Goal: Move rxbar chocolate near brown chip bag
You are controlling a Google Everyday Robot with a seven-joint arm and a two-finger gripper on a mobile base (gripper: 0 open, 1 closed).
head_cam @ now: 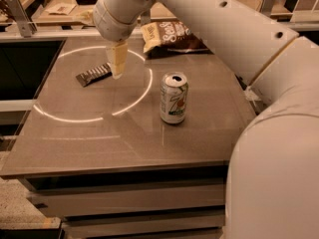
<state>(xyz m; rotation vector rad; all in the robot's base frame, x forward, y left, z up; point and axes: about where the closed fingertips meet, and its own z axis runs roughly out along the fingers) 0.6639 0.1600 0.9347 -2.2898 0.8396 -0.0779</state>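
The rxbar chocolate [92, 75] is a flat dark bar lying on the grey table at the left, inside a bright ring of light. My gripper [117, 68] hangs from the white arm, pointing down just at the bar's right end; I cannot tell whether it touches the bar. The brown chip bag [172, 36] lies at the far edge of the table, to the right of and behind the gripper.
A white-and-green soda can [173, 97] stands upright in the middle of the table [124, 143], right of and nearer than the bar. My large white arm [269, 83] fills the right side. Another bench with clutter [60, 6] stands behind.
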